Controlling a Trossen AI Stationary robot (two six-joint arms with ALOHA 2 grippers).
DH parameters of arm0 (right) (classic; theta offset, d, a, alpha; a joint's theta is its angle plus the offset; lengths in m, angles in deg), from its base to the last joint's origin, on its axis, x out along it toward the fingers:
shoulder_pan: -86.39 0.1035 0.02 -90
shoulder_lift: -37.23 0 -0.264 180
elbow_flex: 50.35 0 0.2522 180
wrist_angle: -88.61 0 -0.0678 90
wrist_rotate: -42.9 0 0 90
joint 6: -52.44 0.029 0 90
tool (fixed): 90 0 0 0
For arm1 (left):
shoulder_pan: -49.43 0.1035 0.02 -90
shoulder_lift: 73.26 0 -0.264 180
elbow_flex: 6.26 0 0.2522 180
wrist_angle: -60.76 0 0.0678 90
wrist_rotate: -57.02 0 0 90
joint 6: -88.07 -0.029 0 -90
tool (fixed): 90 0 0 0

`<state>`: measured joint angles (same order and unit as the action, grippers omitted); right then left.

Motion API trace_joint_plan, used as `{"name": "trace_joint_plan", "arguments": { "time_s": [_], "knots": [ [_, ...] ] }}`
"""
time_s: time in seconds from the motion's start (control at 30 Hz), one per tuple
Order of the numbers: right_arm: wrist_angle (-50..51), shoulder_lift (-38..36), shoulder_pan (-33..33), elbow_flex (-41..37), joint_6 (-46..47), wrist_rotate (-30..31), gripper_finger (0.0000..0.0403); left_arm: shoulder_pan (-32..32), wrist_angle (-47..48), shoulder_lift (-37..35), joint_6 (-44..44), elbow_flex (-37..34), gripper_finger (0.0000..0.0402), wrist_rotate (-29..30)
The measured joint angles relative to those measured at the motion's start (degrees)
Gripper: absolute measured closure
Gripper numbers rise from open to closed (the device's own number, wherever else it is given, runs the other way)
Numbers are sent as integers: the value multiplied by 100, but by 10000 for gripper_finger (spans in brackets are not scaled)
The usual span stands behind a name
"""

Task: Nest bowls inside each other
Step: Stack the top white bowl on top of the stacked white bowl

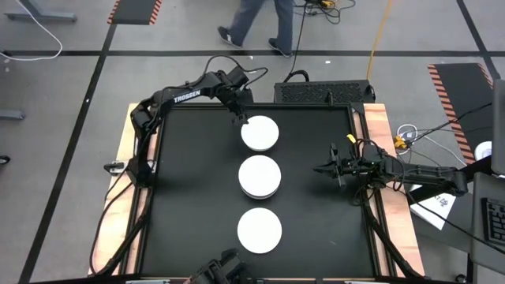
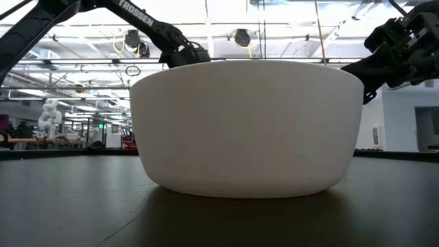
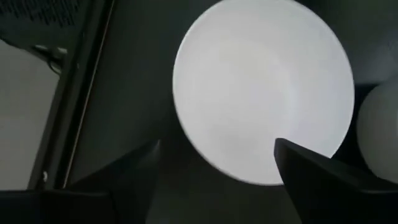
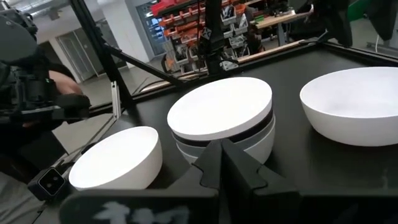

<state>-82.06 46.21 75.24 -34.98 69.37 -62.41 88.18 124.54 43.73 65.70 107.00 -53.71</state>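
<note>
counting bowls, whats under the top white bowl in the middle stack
Under the top white bowl the stack shows a black rim, then grey and white bowl edges. How many sit nested deeper is hidden.

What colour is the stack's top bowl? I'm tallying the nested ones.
White; the top bowl shows best in the right wrist view.

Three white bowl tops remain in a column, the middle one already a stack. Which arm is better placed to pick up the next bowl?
Probably the left. The left gripper hovers open at the far white bowl, whose rim lies between its fingers in the wrist view. The right gripper is shut, off to the side of the stack.
</note>
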Motion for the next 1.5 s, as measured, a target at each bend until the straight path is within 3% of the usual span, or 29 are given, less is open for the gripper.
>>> {"name": "trace_joint_plan", "arguments": {
  "time_s": [0.2,0.47,0.7,1.03,1.5],
  "knots": [
    [-2,0,0,0,-2,-2,403,-26,69,125,-87,1,114,-327],
    [-2,0,0,0,-2,0,403,-91,41,144,-110,-2,121,-339],
    [-2,0,0,0,-8,0,403,-75,-244,146,-41,-2,116,-340],
    [29,12,0,0,-4,0,403,-141,-220,422,-174,2,71,-166],
    [96,87,0,1,-59,2,403,-132,-257,607,-409,2,92,132]
  ]
}}
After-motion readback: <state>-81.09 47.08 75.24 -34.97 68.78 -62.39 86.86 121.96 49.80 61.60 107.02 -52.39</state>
